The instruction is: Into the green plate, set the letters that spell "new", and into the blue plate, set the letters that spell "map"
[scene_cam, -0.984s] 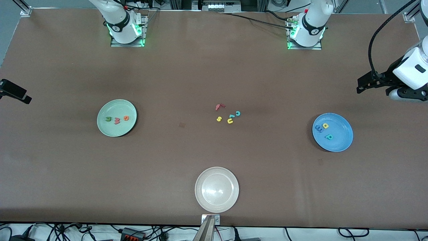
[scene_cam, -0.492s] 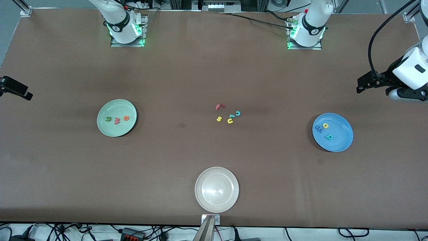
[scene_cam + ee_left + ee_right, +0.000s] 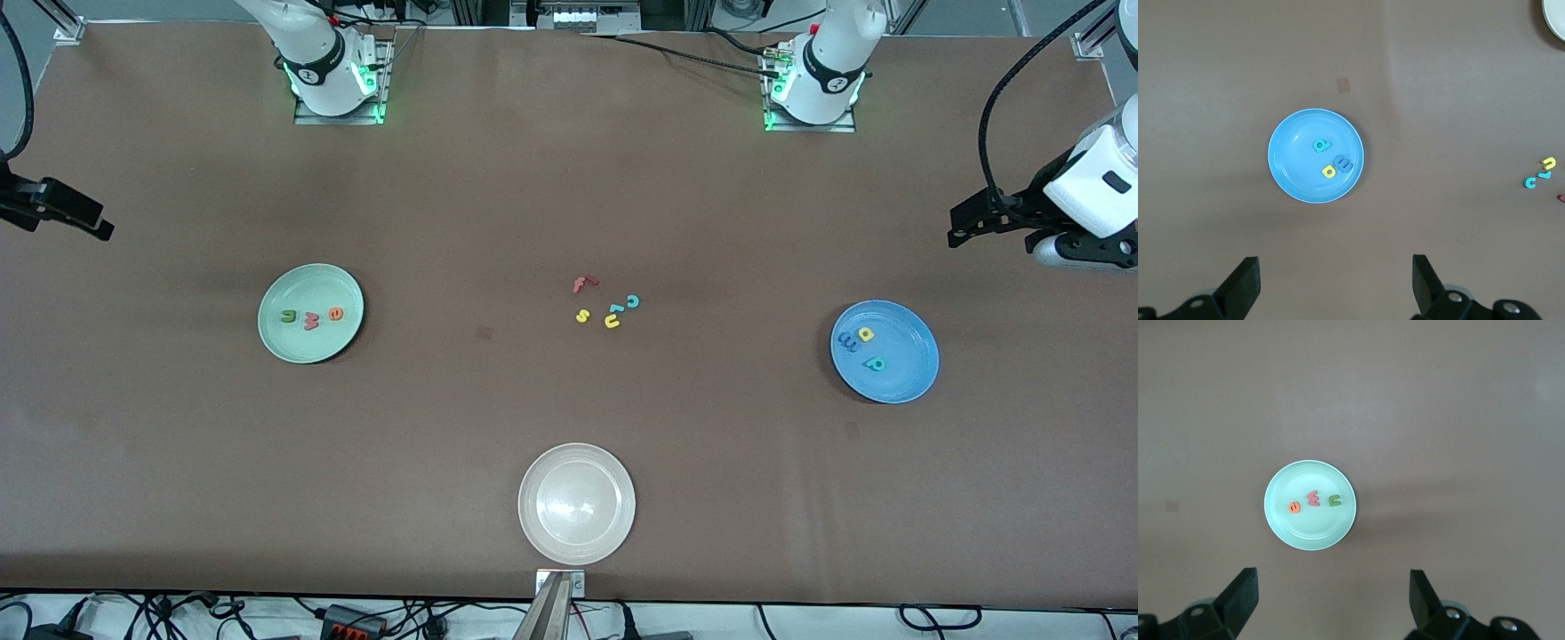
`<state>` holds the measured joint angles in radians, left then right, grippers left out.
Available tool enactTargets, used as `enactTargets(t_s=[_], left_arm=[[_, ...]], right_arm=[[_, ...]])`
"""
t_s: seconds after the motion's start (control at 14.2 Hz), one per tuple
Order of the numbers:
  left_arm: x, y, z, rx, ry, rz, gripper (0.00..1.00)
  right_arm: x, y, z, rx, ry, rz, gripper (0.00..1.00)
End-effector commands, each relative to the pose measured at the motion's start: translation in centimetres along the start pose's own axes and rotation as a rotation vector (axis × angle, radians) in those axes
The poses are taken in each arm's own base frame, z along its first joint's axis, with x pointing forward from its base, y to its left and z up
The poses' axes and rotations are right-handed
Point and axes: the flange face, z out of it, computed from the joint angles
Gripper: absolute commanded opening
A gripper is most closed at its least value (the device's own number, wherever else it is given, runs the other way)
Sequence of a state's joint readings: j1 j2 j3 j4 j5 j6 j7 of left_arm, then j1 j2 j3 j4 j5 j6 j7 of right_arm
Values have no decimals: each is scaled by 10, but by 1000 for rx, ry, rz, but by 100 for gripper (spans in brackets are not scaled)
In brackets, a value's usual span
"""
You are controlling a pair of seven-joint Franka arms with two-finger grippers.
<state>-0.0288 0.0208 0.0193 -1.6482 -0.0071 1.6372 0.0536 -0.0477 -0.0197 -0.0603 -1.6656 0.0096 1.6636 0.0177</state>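
Change since earlier frame: right gripper [image 3: 84, 227] has shifted at the right arm's edge of the table, farther from the front camera than a second ago; left gripper, plates and letters are unchanged.
Right gripper: up in the air over bare table at the right arm's end; fingers [image 3: 1241, 597] spread wide, nothing between them. Its wrist view looks straight down on the green plate.
Left gripper [image 3: 965, 233]: up in the air over the table edge at the left arm's end, waiting; fingers [image 3: 1245, 285] spread wide, nothing held. Its wrist view looks straight down on the blue plate.
Green plate [image 3: 283, 342]: on the table toward the right arm's end.
Letters of "new": all three lie in the green plate in a row; olive-green n [image 3: 288, 316], salmon-red w [image 3: 311, 321] in the middle, orange e [image 3: 335, 313]. Also seen in the right wrist view: n [image 3: 1334, 499], w [image 3: 1313, 498], e [image 3: 1294, 507].
Blue plate [image 3: 907, 373]: on the table toward the left arm's end.
Letters of "map": all three lie in the blue plate; blue m [image 3: 846, 340] just beside yellow a [image 3: 865, 334], teal p [image 3: 876, 363] nearer to the front camera.
Spare letters: a loose cluster at mid-table, between the two plates; red f [image 3: 582, 284], yellow s [image 3: 582, 316], yellow u [image 3: 612, 322], teal c [image 3: 632, 301], and a small teal piece [image 3: 615, 308] whose letter cannot be told.
Cream-white plate [image 3: 533, 533]: near the table edge closest to the front camera.
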Motion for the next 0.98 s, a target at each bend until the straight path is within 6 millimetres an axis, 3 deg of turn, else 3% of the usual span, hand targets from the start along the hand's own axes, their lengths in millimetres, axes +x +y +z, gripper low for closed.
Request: enactTargets(t_s=[0.0, 0.91], left_arm=[[0, 3, -7, -19, -1, 22, 100], [0, 3, -7, -19, -1, 22, 100]], right_arm=[[-19, -1, 2, -17, 10, -30, 100], [-23, 1, 0, -30, -29, -60, 100]])
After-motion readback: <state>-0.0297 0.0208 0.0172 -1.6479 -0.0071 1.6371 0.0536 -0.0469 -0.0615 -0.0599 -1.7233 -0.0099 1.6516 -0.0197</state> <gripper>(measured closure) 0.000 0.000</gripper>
